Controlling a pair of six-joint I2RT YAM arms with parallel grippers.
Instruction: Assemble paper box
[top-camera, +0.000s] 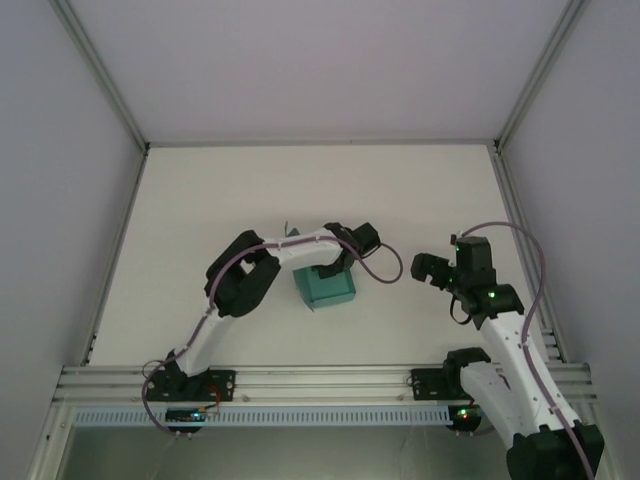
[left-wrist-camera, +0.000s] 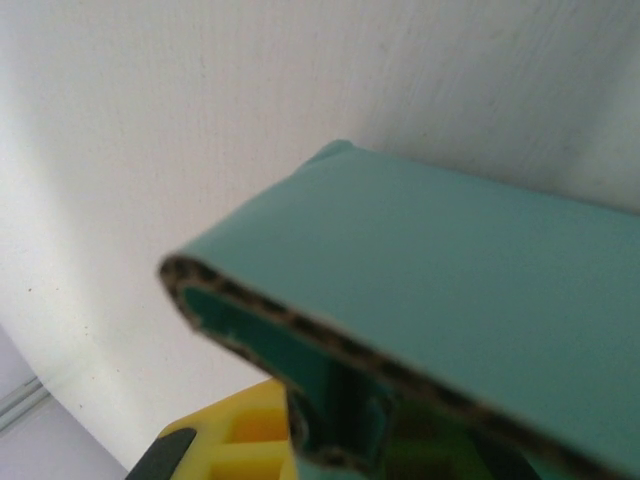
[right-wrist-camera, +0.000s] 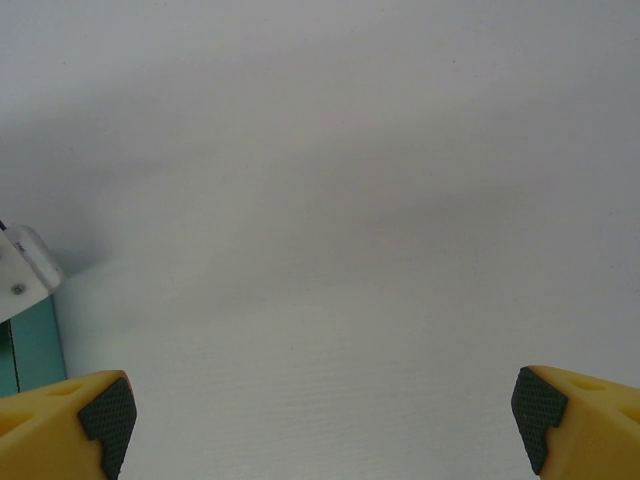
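While pinching the paper box wall, hold left gripper steady; bring wide-open right gripper across gently to tuck.

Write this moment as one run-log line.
left hand: shut on paper box | right hand: open, empty | paper box: near centre of table

Matt, smooth teal card paper box; matt white table.
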